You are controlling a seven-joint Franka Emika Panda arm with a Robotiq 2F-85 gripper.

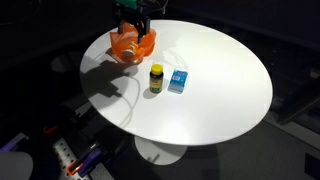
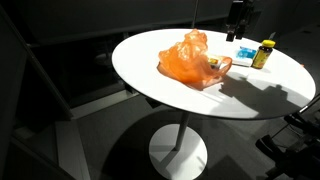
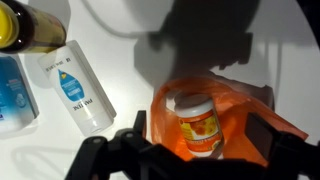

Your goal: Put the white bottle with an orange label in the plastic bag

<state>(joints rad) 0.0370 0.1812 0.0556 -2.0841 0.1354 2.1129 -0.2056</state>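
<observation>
The white bottle with an orange label (image 3: 195,125) lies inside the orange plastic bag (image 3: 235,110), free of my fingers. The bag sits on the round white table in both exterior views (image 1: 132,44) (image 2: 192,58), where the bottle shows at the bag's mouth. My gripper (image 3: 198,145) is open and empty, its two dark fingers spread either side of the bag's mouth just above it. It also shows in both exterior views (image 1: 133,22) (image 2: 238,25).
A dark bottle with a yellow lid (image 1: 156,78) (image 2: 265,52) (image 3: 30,25) stands next to a blue box (image 1: 178,81) (image 2: 245,50) (image 3: 12,95). A white bottle with a blue label (image 3: 78,90) lies beside them. The white table (image 1: 220,90) has dark surroundings.
</observation>
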